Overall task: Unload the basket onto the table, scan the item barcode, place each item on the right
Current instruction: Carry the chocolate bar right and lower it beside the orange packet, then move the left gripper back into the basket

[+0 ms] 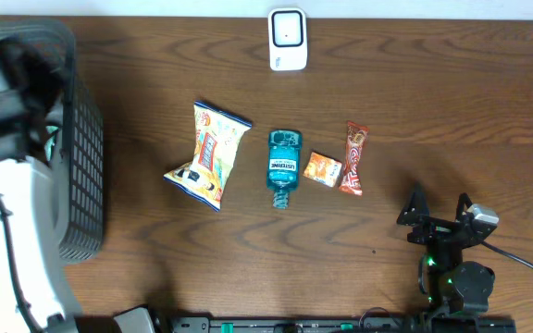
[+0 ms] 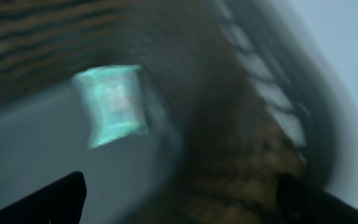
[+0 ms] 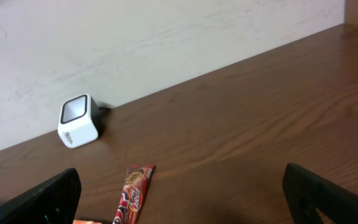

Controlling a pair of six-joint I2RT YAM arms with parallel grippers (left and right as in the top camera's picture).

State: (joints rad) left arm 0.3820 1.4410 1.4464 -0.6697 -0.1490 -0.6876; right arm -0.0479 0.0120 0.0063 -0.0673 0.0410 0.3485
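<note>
Four items lie in a row mid-table: a yellow chips bag, a blue mouthwash bottle, a small orange pack and a red candy bar. The white barcode scanner stands at the table's far edge. My right gripper is open near the front right, empty, short of the candy bar. My left gripper is open over the basket at the left, with a blurred teal packet lying below it, apart from the fingers.
A black mesh basket stands at the table's left edge under the left arm. The left wrist view is smeared by motion. A pale wall runs behind the scanner.
</note>
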